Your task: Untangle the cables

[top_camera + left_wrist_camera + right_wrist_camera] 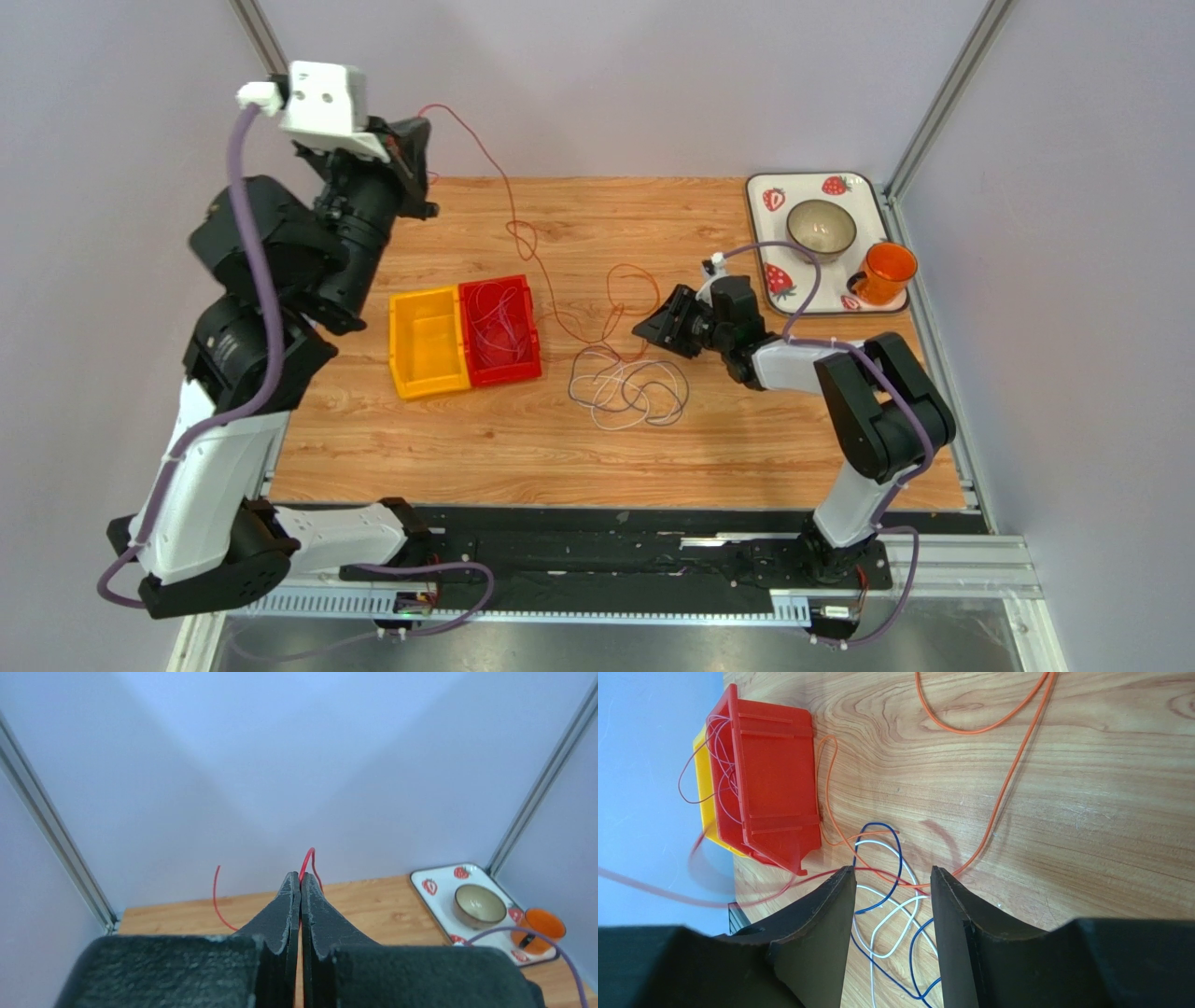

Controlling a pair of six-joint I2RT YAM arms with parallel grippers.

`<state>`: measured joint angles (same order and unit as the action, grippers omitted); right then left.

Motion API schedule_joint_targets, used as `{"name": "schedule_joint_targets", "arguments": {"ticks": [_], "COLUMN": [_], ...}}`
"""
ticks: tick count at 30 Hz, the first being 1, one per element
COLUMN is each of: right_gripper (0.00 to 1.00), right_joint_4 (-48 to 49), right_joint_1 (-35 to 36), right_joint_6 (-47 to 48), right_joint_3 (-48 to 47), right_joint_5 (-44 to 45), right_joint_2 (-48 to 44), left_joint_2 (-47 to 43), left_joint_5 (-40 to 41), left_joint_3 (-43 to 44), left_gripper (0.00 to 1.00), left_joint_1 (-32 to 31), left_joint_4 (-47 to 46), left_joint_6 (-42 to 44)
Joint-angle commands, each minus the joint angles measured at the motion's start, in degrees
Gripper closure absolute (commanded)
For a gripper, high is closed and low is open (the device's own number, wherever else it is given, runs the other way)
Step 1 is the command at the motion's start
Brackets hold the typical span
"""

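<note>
my left gripper (300,884) was pinched shut on a red cable (311,851), held high near the wall at the far left corner. my right gripper (887,882) stood open low over the table (421,448), gripping nothing. white and blue loops (627,385) lay just beneath it, with an orange cable (1013,770) beside. the red bin (773,777) sat near, the tray (759,185) well apart.

A wood-grain tabletop (463,448) fills the middle of the overhead view. Plain pale lilac-grey walls (631,84) close it in at 9, 12 and 3 o'clock. Slim aluminium frame posts rise at 11 o'clock (257,35) and 1 o'clock (950,91). At 6 o'clock a black mounting strip (631,529) runs along the near edge, with a silver rail (968,571) beside it. The light is soft and even.
</note>
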<state>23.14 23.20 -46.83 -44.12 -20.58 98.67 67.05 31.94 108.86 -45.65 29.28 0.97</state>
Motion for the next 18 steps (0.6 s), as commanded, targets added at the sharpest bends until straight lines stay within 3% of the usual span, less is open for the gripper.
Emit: {"name": "schedule_joint_targets", "arguments": {"ticks": [1, 8, 13, 18], "right_gripper": [0.53, 0.53, 0.54, 0.54], "right_joint_4": [-0.5, -1.1, -1.1, -1.1], "right_joint_1": [0.5, 0.8, 0.9, 0.9], "right_joint_6": [1.7, 2.1, 2.1, 2.0], "right_joint_3": [-2.4, -2.7, -2.7, -2.6], "right_joint_5": [-1.4, -1.9, -2.3, -2.7], "right_joint_2": [0.8, 1.1, 1.0, 1.0], "left_joint_2": [-0.4, -2.2, -6.0, -7.0], "left_joint_5": [1.0, 6.0, 13.1, 3.2], "left_joint_3": [4.8, 5.6, -11.9, -25.6], "left_gripper": [1.00, 1.00, 1.00, 1.00], "left_joint_1": [0.1, 0.2, 1.3, 10.9], "left_joint_4": [-2.2, 0.0, 0.0, 3.2], "left_joint_6": [5.5, 8.1, 5.4, -9.5]}}
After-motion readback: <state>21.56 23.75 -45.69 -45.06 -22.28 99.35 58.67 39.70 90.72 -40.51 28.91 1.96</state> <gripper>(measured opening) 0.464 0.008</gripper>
